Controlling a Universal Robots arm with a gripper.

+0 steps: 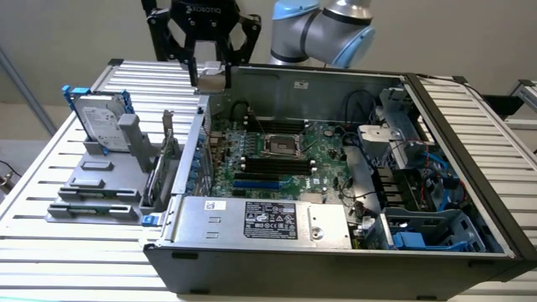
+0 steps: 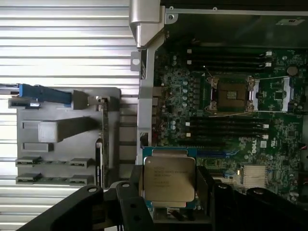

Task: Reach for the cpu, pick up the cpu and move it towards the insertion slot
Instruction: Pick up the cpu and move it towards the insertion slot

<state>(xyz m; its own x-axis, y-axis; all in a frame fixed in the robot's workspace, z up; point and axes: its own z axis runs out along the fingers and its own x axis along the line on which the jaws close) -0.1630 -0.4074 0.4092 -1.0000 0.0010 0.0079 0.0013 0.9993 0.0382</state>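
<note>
We see the gripper at about 11 o'clock in the exterior view, above the far corner of the open computer case, its jaws clasped around the cpu. From the wrist view, the cpu sits flat between the dark fingers, silvery top facing the camera. The insertion slot lies on the green motherboard, well apart from the chip, toward 4 o'clock of it.

Hard drive stands upright in grey holder beside computer case.
</note>
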